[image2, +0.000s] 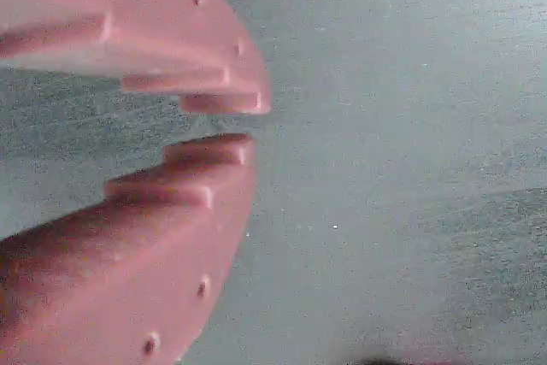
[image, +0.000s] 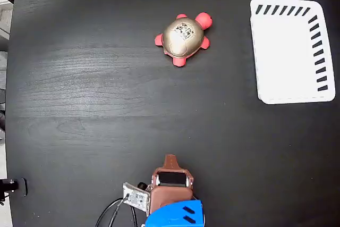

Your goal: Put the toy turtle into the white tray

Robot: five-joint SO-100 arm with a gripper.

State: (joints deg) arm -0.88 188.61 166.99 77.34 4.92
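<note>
The toy turtle [image: 183, 38] sits on the black table at upper centre of the fixed view, its golden shell up and its red head towards the upper right. The white tray [image: 281, 51] lies at the upper right, empty, with slanted slots along its top and right sides. My gripper [image: 170, 159] is at the bottom centre, far below the turtle and pointing up the picture. In the wrist view its reddish-brown fingers [image2: 214, 160] fill the left side, the tips of the gripper [image2: 224, 124] nearly touching with nothing between them. Neither turtle nor tray shows there.
The blue arm body [image: 175, 215] and a small circuit board with cables [image: 135, 198] sit at the bottom edge. The table's left edge [image: 11, 78] runs down the picture, with a small black clamp [image: 11, 186] beside it.
</note>
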